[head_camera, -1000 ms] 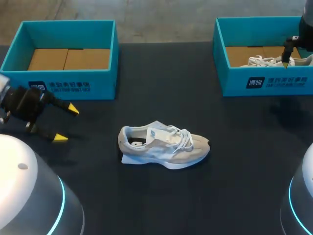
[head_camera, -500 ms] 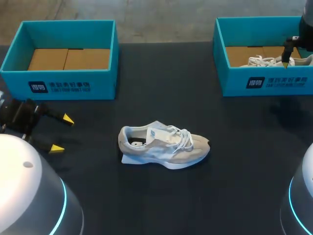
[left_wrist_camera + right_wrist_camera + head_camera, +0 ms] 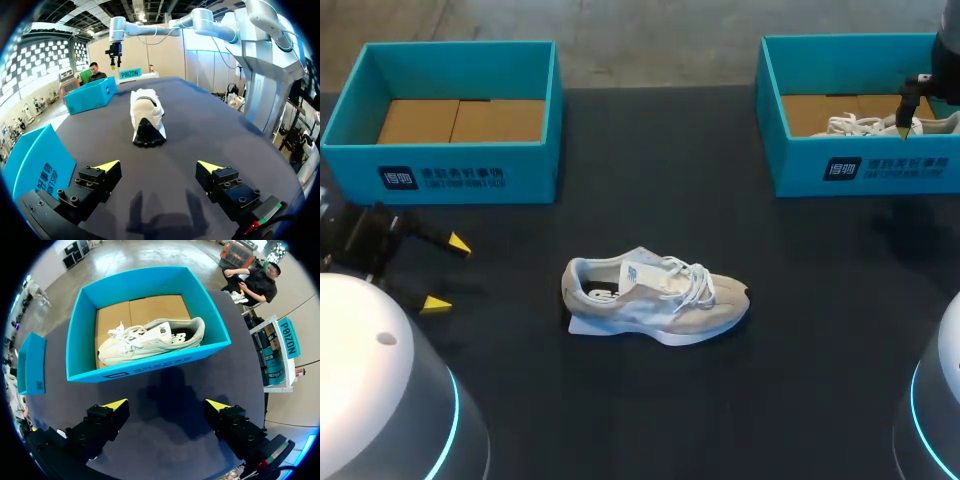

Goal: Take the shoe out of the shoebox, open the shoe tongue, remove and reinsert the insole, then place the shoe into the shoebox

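A grey-and-white shoe lies on its sole on the dark table, toe to the right, tongue raised. My left gripper stands open at the table's left edge, well apart from it. In the left wrist view the shoe lies heel-first ahead of the open left gripper. My right gripper hangs over the right shoebox. The right wrist view looks down between the open fingers of the right gripper on that shoebox, which holds a second white shoe.
A teal shoebox with a bare cardboard floor stands at the back left, beside my left gripper; its wall shows close by in the left wrist view.
My left gripper has drawn back to the left, away from the shoe, staying open. The right arm and the shoe have not moved.
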{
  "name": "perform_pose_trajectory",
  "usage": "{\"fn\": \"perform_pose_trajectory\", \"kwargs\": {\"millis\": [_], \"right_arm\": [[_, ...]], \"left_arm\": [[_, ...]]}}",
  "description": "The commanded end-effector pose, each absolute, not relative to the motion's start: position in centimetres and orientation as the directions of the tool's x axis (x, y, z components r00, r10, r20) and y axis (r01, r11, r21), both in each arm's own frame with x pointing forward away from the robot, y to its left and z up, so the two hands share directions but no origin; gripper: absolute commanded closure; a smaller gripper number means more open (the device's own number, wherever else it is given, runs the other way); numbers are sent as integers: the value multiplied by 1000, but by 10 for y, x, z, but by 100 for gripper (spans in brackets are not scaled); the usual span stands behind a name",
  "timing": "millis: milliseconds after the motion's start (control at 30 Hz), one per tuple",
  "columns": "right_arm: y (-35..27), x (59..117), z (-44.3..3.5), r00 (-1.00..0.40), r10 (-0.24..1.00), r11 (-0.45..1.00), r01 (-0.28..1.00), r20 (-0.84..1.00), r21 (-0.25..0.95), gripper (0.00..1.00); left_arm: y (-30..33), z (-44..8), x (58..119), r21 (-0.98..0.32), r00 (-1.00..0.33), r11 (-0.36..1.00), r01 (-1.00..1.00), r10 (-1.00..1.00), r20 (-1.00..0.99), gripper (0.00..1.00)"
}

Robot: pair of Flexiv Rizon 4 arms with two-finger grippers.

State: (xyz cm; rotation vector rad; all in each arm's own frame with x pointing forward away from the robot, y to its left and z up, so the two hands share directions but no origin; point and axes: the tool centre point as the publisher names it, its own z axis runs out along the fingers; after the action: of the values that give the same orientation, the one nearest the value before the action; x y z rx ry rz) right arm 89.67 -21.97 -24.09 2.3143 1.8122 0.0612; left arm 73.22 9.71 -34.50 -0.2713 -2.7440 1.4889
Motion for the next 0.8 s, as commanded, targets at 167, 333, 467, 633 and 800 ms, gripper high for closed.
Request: {"fn": "perform_pose_trajectory", "kwargs": {"millis": [167,333,467,633,800], "right_arm": [[-220,897,-241,248,965,-228,956,-90,184,0],[-220,897,-241,248,965,-228,956,-90,184,0],[-220,897,-241,248,965,-228,956,-90,184,0],[-220,897,-241,248,965,-228,956,-90,184,0],[-220,897,-241,248,965,-228,956,-90,184,0]], "left_arm": [[90,-349,730,-857,-990,506,97,137,-31,0],[84,-359,733,-870,-995,486,80,96,-38,0],[77,-371,735,-880,-997,471,60,68,-32,0],[66,-388,738,-883,-998,467,55,33,-45,0],[50,-400,740,-900,-999,435,34,4,-36,0]]}}
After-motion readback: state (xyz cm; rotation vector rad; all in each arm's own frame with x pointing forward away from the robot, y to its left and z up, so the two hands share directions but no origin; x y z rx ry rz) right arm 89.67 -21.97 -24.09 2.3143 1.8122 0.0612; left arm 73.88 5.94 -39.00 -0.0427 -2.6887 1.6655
